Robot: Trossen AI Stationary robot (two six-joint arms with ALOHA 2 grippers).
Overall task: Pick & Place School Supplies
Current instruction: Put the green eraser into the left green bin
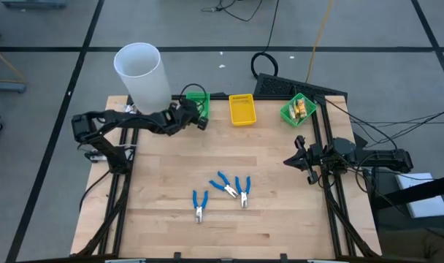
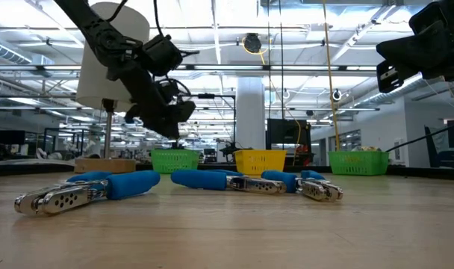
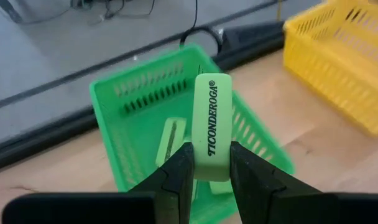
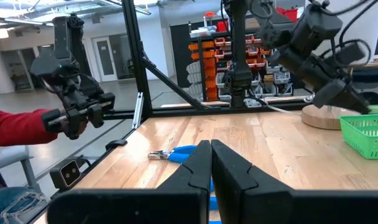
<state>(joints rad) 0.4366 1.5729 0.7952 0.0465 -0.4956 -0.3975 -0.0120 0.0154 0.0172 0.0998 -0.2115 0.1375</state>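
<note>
My left gripper [image 3: 211, 152] hangs over the green slotted bin [image 3: 133, 112] at the table's far edge, shut on a light-green eraser [image 3: 212, 118] printed TICONDEROGA. Another light-green eraser [image 3: 169, 140] lies flat in that bin. In the high view the left gripper [image 1: 196, 117] sits just near of the green bin [image 1: 198, 98]. Three blue-handled pliers [image 1: 200, 204], [image 1: 223, 184], [image 1: 242, 191] lie flat on the table's near middle. My right gripper [image 1: 295, 155] waits at the right edge, raised and shut [image 4: 211, 155]. My left gripper pinches the eraser's near end [image 3: 211, 165] between its two fingers [image 3: 179, 165], one on each long side. The fingers lie along the eraser, whose free end sticks out beyond the tips. It is lifted clear, above the green bin's opening.
A yellow bin [image 1: 242, 109] and a second green bin [image 1: 299, 109] holding yellow-orange pieces stand along the far edge. The tall white cylinder [image 1: 142, 73] rises at the far left. A person's red sleeve [image 4: 15, 130] shows beyond the table in the right wrist view.
</note>
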